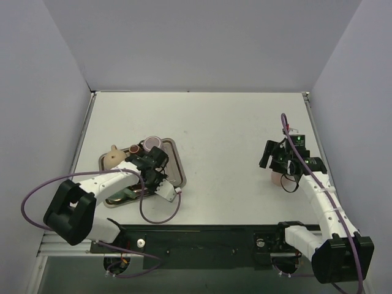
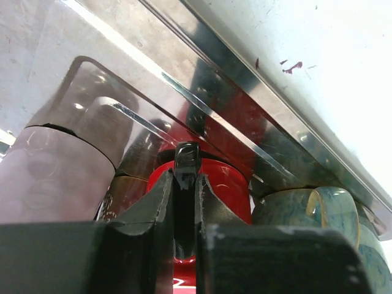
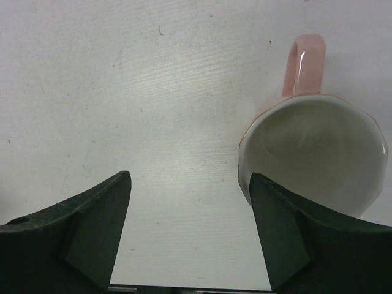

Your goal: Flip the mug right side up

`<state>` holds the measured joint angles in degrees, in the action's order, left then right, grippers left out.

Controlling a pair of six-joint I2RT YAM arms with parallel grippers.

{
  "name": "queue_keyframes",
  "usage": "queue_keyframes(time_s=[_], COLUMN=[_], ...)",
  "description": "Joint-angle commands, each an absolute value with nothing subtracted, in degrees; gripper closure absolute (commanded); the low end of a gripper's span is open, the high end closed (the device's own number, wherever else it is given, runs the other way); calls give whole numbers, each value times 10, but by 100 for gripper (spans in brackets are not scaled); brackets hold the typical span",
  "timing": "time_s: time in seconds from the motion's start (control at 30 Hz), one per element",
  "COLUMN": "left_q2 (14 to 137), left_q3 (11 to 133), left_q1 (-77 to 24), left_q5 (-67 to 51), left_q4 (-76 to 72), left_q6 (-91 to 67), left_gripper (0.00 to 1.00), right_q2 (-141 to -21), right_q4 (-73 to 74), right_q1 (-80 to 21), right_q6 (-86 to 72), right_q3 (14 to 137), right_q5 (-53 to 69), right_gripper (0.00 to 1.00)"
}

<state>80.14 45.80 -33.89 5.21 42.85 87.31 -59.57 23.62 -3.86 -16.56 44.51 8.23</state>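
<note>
mug (image 3: 318, 153) upright, near table's (image 1: 233, 122) right edge

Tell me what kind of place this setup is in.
Probably a robotics lab test cell: a white table boxed in by plain grey walls, two robot arms bolted at its near edge, and a few props, a metal tray and a pink mug.

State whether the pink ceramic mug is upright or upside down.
Upright: the pink ceramic mug turns its open mouth up to the right wrist camera, showing an empty white inside.
</note>
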Motion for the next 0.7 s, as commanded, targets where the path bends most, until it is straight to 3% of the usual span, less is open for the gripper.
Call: queue_keyframes(time_s=[0.0, 0.33, 0.53, 0.67], left_q2=[775, 737, 710, 690], left_q3=[445, 545, 621, 686], left_q1=[-352, -374, -350, -311], left_q5=[54, 14, -65, -147], left_q4=[405, 418, 402, 356], left_q6=[883, 737, 554, 367], left_gripper=[100, 100, 100, 100], right_q2=[-557, -511, -479, -454], right_q4=[274, 318, 295, 212], right_q1=[-46, -101, -204, -340], right_q6=[-165, -171, -189, -202], right_q3=[480, 512, 498, 479], right_q5=[67, 64, 69, 74], right_gripper=[27, 26, 21, 20])
